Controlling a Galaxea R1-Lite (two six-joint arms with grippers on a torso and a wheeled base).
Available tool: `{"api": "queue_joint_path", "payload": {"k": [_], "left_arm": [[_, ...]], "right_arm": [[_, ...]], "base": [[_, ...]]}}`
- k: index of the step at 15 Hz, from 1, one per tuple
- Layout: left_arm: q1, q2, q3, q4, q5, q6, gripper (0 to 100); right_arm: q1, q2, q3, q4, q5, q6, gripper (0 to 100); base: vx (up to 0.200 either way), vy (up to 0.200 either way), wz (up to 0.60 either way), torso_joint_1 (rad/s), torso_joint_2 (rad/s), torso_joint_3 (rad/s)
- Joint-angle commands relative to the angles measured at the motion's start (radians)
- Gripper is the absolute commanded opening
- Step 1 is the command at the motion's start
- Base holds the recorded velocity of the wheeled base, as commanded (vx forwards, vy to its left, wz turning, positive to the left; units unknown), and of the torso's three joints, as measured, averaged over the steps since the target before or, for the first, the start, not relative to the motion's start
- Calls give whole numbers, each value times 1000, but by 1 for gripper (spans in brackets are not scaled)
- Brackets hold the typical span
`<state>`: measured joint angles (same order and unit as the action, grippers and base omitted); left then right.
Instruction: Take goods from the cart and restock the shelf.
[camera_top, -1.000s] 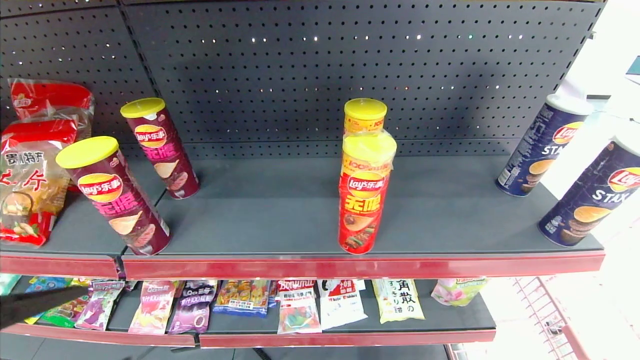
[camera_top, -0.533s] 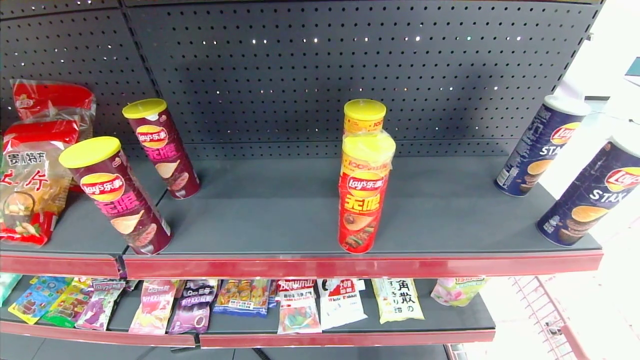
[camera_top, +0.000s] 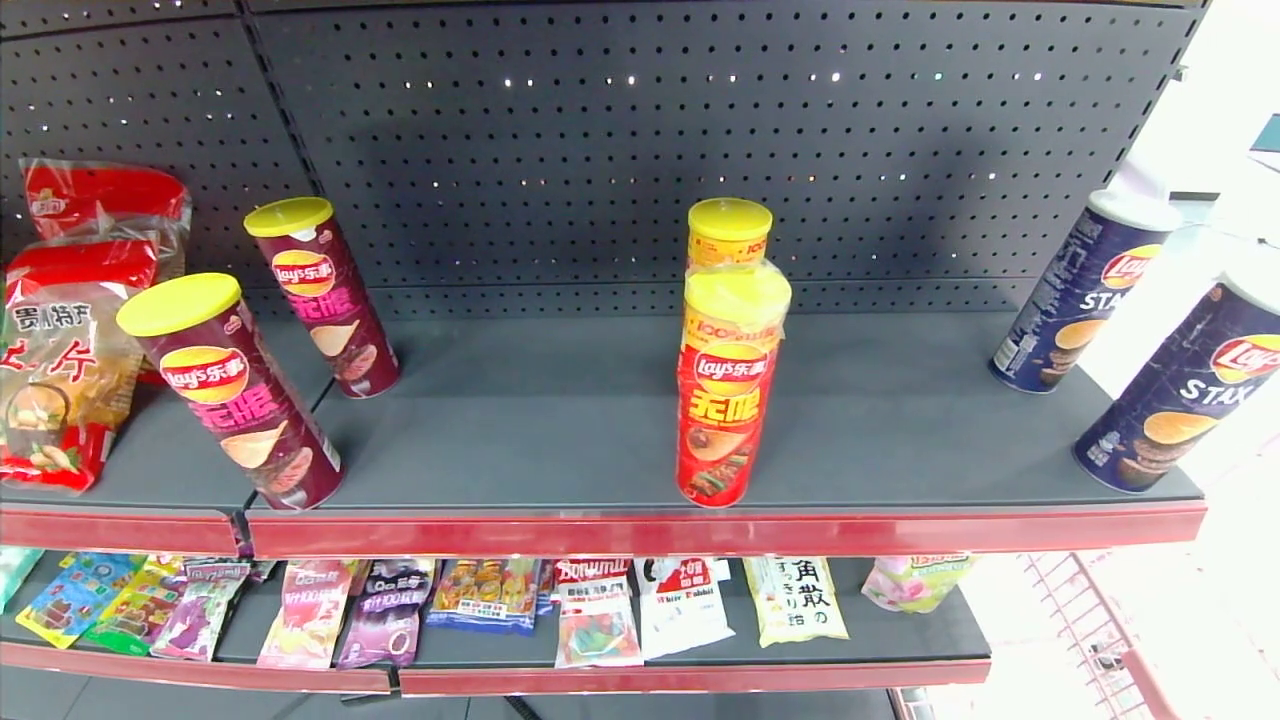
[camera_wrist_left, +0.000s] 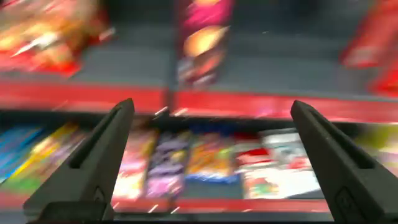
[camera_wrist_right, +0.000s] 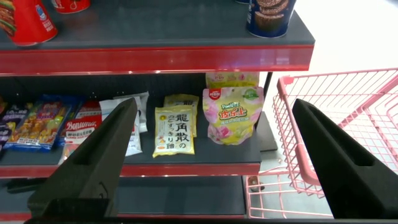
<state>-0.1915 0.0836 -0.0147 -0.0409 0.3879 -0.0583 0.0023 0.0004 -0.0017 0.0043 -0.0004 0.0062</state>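
On the upper board of the shelf (camera_top: 560, 420) stand 6 chip cans in 3 pairs. Each pair has 1 can near the red front edge and 1 can behind it. At the robot's left are the 2 maroon cans (camera_top: 230, 390) with yellow lids. At the middle are the 2 red cans (camera_top: 730, 400), one directly behind the other. At the right end are the 2 dark blue cans (camera_top: 1080, 290). Red snack bags (camera_top: 60, 340) lean at the far left, just beside the maroon cans. On the lower board (camera_top: 900, 630) the candy packets (camera_top: 600, 610) stand leaning back in a row.

The left gripper (camera_wrist_left: 212, 104) is released, with its 2 fingers wide apart and nothing between them. It faces the front of the shelf, where 1 maroon can and the candy packets are seen. The right gripper (camera_wrist_right: 214, 102) is released too and grasps nothing. It faces the right end of the lower board, where a yellow packet (camera_wrist_right: 174, 132) and a pink-and-green pouch (camera_wrist_right: 233, 115) stand side by side. The pink wire cart (camera_wrist_right: 342, 74) stands just beside the right end of the shelf, at the level of the lower board.
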Motion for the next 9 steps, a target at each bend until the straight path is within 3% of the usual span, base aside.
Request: {"api": "queue_joint_path", "payload": {"k": [1,4,5,6,7,8,9], "left_arm": [[63,13,5,24,62,29,100],[277,31,4,24,60,43,100],[279,30,5,24,60,43,100],[285,5,15,3,-90,40,100],[285,5,15,-14,-188,32,100],[285,5,13,-36,-431,25,100],[285,5,15,-13,-561,57,100]], "right_arm": [[1,0,0,0,0,-2,100],[1,0,0,0,2,-5,100],[1,1,0,0,2,-5,100],[1,0,0,0,0,-5,100],[1,0,0,0,0,-5,100],[1,0,0,0,0,-2,100],[1,0,0,0,0,-5,100]], "base": [[0,0,0,0,0,0],[0,0,0,0,0,0],[0,0,0,0,0,0],[0,0,0,0,0,0],[0,0,0,0,0,0],[0,0,0,0,0,0],[0,0,0,0,0,0]]}}
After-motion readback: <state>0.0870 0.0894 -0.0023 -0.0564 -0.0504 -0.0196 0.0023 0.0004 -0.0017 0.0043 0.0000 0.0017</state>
